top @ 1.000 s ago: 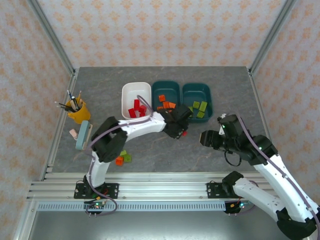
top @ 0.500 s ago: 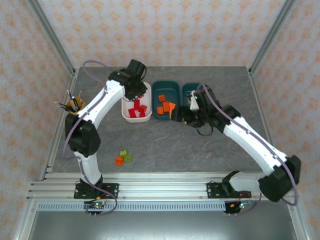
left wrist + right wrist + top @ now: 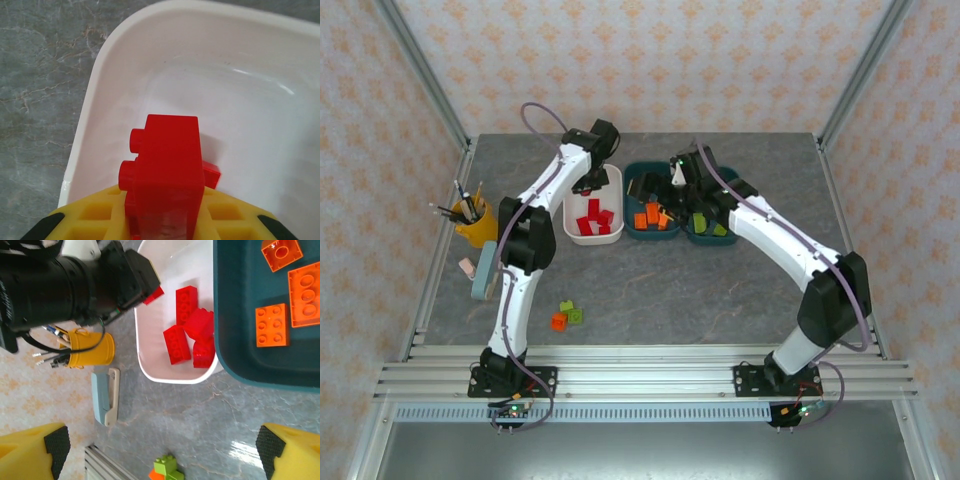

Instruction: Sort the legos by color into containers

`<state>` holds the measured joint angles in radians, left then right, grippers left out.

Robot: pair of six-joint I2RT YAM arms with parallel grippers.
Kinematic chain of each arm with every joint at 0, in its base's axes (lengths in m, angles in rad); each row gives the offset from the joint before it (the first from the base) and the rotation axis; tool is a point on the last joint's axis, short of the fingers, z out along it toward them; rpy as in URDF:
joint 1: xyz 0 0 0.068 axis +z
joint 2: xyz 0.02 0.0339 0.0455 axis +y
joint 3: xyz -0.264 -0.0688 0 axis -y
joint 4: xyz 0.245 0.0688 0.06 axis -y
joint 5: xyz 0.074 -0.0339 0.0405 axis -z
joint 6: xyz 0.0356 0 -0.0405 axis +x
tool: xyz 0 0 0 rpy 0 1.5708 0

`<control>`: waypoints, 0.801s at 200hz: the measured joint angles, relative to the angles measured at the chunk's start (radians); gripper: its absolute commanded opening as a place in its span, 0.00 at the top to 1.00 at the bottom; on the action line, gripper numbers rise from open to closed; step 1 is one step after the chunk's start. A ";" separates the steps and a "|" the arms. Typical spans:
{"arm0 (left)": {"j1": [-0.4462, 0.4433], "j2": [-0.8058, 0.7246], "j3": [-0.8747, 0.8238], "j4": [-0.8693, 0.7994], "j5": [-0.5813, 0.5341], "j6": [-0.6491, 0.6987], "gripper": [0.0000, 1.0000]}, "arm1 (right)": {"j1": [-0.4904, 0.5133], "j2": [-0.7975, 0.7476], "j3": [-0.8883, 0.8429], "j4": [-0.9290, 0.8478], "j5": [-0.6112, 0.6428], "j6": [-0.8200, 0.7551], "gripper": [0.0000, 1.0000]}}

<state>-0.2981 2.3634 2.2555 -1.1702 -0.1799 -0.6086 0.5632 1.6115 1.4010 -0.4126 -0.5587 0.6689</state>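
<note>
tubs (image 3: 577,195) three, four red bricks (image 3: 176,344) in one

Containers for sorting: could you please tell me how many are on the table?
3. The white tub is on the left, a dark teal tub with orange bricks in the middle, and a second dark teal tub on the right, partly under the right arm.

Mid table (image 3: 700,290) free to pass thru; L arm (image 3: 542,195) overhangs white tub (image 3: 595,239), R arm (image 3: 770,232) crosses teal tubs (image 3: 652,236).
</note>
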 measured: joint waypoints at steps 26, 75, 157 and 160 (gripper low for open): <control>0.002 0.006 0.000 -0.013 -0.024 0.017 0.71 | -0.003 0.013 0.000 0.021 0.000 0.027 0.03; 0.010 0.037 -0.015 -0.023 -0.042 0.027 0.67 | -0.004 0.013 -0.019 0.039 0.000 0.045 0.03; 0.010 0.048 -0.060 -0.025 -0.038 0.027 0.39 | -0.004 0.008 -0.027 0.003 -0.003 0.002 0.05; 0.010 0.046 -0.060 -0.025 -0.038 0.027 0.39 | -0.004 0.006 -0.027 -0.002 -0.002 -0.006 0.06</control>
<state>-0.2878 2.4092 2.1956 -1.1950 -0.2176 -0.5812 0.5594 1.6180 1.3735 -0.4141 -0.5606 0.6628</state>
